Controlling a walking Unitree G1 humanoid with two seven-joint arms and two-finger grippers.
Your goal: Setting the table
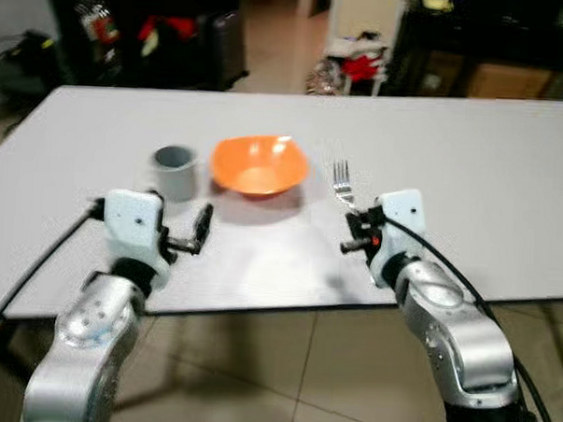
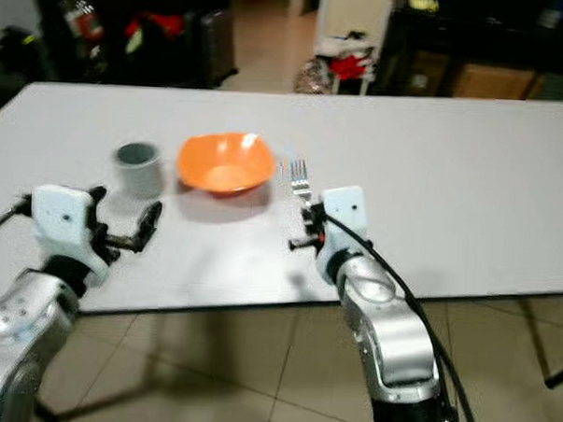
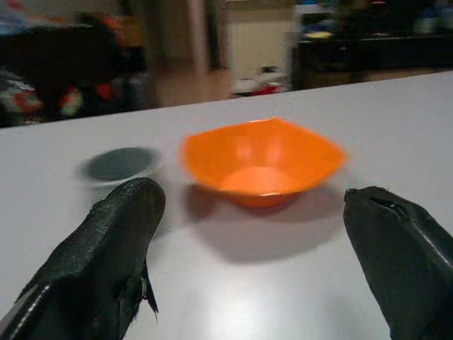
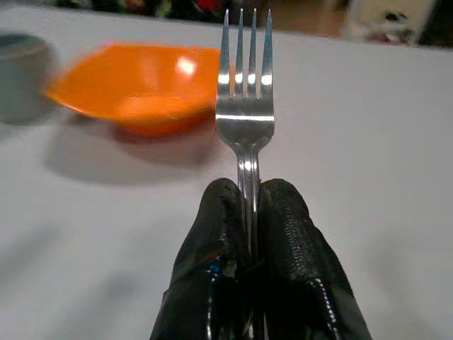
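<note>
An orange bowl sits near the middle of the white table, with a grey cup just left of it. My right gripper is shut on a silver fork by its handle, tines pointing away, just right of the bowl and a little above the tabletop. In the right wrist view the fork stands out between the closed fingers. My left gripper is open near the table's front edge, in front of the cup, nothing between its fingers.
The table's front edge runs just below both grippers, with tiled floor beneath. Dark furniture and cluttered belongings stand beyond the far edge. The right part of the table is bare.
</note>
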